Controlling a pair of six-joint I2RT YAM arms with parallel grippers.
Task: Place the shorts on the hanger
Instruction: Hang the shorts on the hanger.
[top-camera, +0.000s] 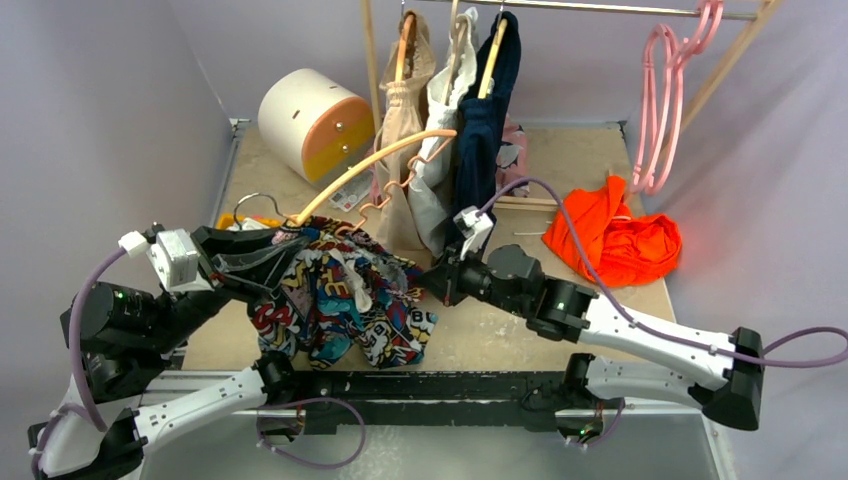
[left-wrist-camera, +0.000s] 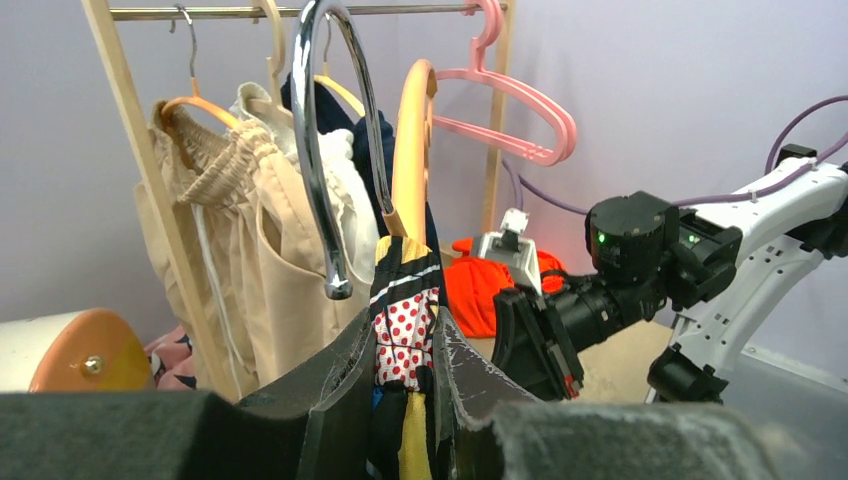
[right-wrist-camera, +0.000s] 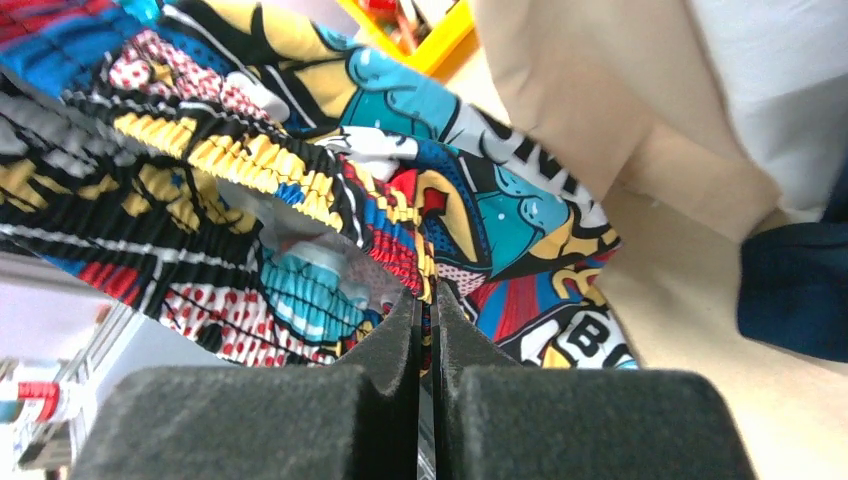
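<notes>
While the left gripper (left-wrist-camera: 405, 345) was clamped on the hanger (top-camera: 372, 158) just below its hook, with printed cloth pinched in too, the right gripper (right-wrist-camera: 428, 312) was closed tight on the waistband of the shorts (top-camera: 340, 300), which hung bunched between both grippers near the table's (top-camera: 500, 335) front edge.

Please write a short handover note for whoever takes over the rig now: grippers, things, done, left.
Left gripper: shut on the neck of the thin peach-orange hanger, with some fabric pinched too.
Right gripper: shut on the elastic waistband of the comic-print fabric shorts.
Shorts hang bunched between the arms, hanger tilted above them.
Done: both things grasped.
Left: spread the waistband onto the hanger arms.
</notes>
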